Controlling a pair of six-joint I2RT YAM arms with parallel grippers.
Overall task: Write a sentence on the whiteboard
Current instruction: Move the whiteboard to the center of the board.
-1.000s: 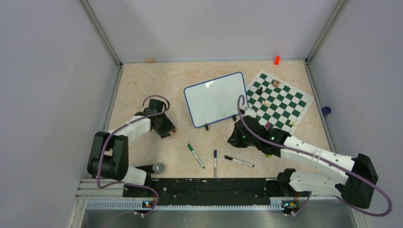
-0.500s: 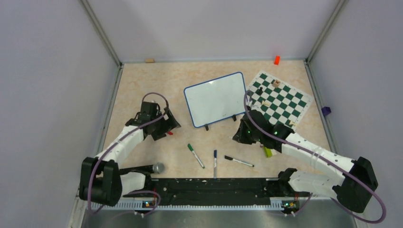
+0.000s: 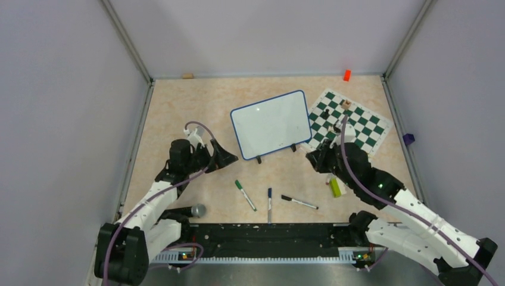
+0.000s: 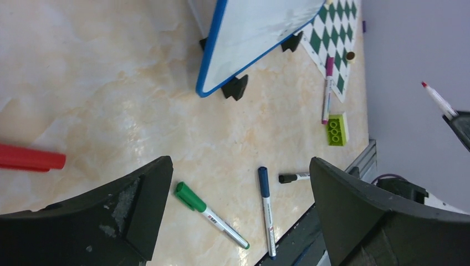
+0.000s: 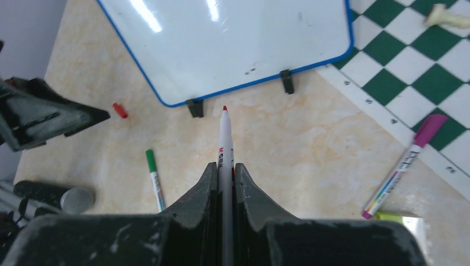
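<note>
Pale marbled tabletop (image 3: pixel 178 101) between lilac walls (image 3: pixel 59 119): at left we see our left gripper (image 4: pixel 239 166) spread wide and empty, the whiteboard (image 3: pixel 271 124) on its black feet mid-table, then our right gripper (image 5: pixel 224 166) pinching a red-tipped marker (image 5: pixel 224 133) near the chess mat (image 3: pixel 357 122).

Whiteboard (image 3: pixel 271 124) mid-table, chess mat (image 3: pixel 351 122) just right of it, three markers (image 3: pixel 269 204) in front, toward the bases.
</note>
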